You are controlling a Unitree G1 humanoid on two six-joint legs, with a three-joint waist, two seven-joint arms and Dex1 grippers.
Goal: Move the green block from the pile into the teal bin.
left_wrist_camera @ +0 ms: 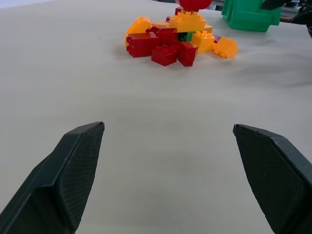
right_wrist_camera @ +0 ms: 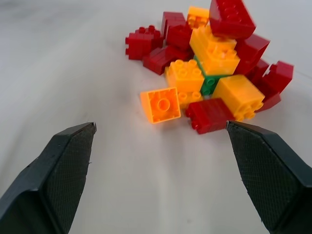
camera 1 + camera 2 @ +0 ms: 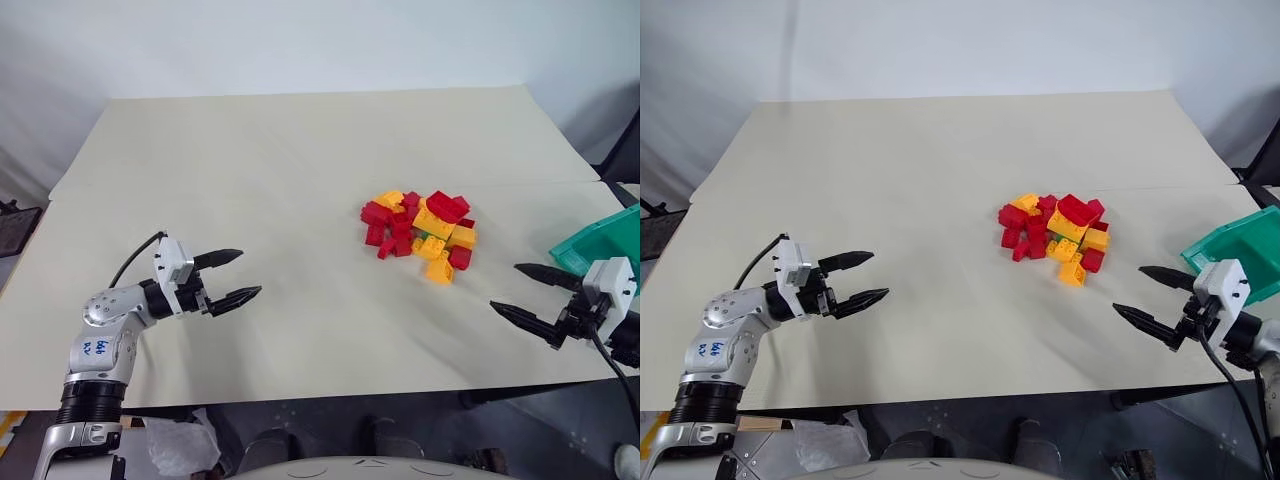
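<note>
A pile (image 3: 421,236) of red and yellow-orange toy bricks is sitting on the cream tabletop (image 3: 250,180), right of the middle. The green block (image 2: 210,84) is lying deep inside that pile, wedged low between yellow-orange bricks, with red bricks around them; just a small patch of its studded side is showing in the right wrist view, and a sliver of it is also peeking out in the left wrist view (image 1: 183,36). One yellow-orange brick (image 2: 160,104) is lying tipped on its side at the near edge of the pile, its hollow underside facing the right wrist camera.

The teal bin (image 3: 601,243) is sitting at the right edge of the tabletop, well apart from the pile, partly cut off by the picture's border.

The left gripper (image 3: 235,276) is hovering over the bare tabletop on the left, well apart from the pile, pointing roughly level toward the right. Its fingers (image 1: 63,180) are standing spread wide, with nothing between them.

The right gripper (image 3: 522,291) is hovering near the tabletop's front right corner, just in front of the teal bin, pointing left toward the pile but staying clear of it. Its fingers (image 2: 53,180) are also standing spread wide and are holding nothing; the pile is showing between them in the right wrist view, farther along the tabletop
</note>
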